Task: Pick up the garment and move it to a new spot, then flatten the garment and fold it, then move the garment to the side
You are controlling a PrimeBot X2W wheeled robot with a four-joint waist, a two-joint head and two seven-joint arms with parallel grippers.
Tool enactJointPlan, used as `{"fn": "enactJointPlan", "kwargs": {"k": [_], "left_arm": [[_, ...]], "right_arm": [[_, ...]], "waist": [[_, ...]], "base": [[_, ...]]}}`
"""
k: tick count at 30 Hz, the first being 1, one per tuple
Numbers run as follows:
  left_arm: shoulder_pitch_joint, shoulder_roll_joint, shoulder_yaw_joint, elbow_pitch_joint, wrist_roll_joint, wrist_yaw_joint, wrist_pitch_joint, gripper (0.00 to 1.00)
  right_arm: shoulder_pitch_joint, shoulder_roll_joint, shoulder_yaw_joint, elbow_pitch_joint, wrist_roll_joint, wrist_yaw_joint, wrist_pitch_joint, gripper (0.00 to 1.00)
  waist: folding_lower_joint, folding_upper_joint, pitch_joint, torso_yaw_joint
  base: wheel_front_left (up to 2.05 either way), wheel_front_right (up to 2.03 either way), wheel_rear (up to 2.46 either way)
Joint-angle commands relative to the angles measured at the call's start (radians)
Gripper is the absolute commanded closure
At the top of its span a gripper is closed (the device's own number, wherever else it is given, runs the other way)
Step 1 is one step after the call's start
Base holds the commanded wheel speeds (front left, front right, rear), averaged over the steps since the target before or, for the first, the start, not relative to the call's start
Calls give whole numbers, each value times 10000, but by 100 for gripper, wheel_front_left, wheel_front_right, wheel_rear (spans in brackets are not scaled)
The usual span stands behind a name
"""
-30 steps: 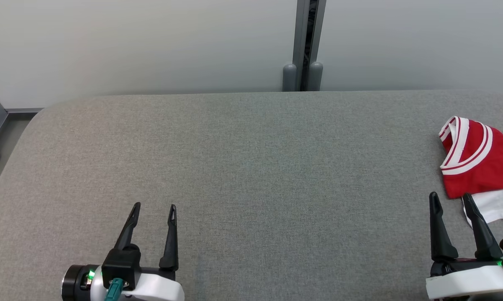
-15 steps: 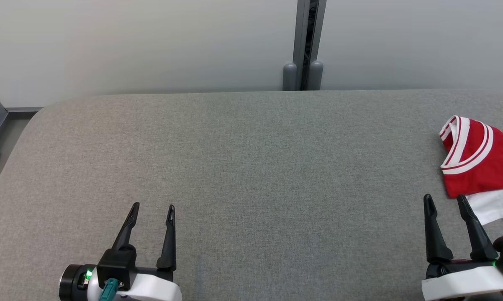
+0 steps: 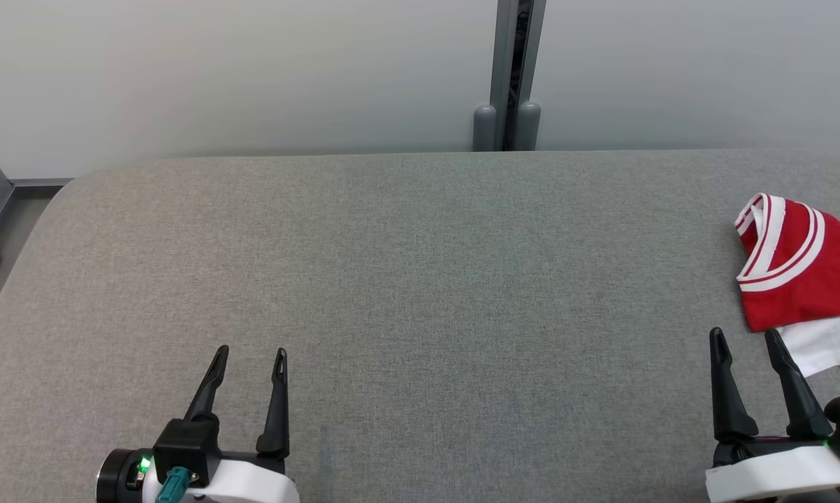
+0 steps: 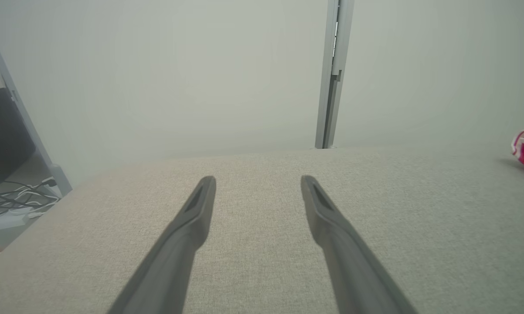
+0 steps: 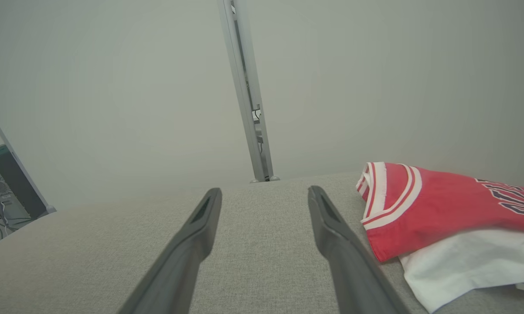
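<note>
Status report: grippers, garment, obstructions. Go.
Left gripper open, empty. Right gripper open, empty, beside red jersey with white-striped trim atop white cloth, grey padded table right end. No obstruction seen.

The head view's right edge is cutting off the red garment [image 3: 804, 279] and the white fabric [image 3: 829, 342] under it; the garment's dark lettering [image 5: 508, 198] is running off frame, unreadable.

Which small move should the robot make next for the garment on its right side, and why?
Probably ease the right gripper forward and to its right, until its open jaws reach the near edge of the red and white garment. The garment lies untouched at the right end of the grey table, past that gripper's tips, while the left gripper, also open, is far away.
</note>
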State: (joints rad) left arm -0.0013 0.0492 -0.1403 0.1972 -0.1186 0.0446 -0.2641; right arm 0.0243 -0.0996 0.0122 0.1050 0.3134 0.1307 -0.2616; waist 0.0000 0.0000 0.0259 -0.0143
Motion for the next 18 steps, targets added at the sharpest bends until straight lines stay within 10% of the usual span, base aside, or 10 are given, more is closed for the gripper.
{"fn": "enactJointPlan", "kwargs": {"k": [1,12,13,18], "left_arm": [[34,42,59,4,-57,-55,9,0],[83,40,69,67,-236,-235,9,0],[9,-4,36,95,-191,-189,-1,100],[34,-34,118,391,-707,-241,187,100]], "right_arm": [[-86,-14,-34,-9,59,3,-42,0],[-86,-86,56,46,-60,3,-42,0],[10,1,52,71,-25,0,2,100],[83,104,68,318,446,0,82,100]], "waist": [[0,0,-3,1],[0,0,-13,8],[0,0,-15,7],[0,0,-19,10]], "base": [[0,0,0],[0,0,0],[0,0,0],[0,0,0]]}}
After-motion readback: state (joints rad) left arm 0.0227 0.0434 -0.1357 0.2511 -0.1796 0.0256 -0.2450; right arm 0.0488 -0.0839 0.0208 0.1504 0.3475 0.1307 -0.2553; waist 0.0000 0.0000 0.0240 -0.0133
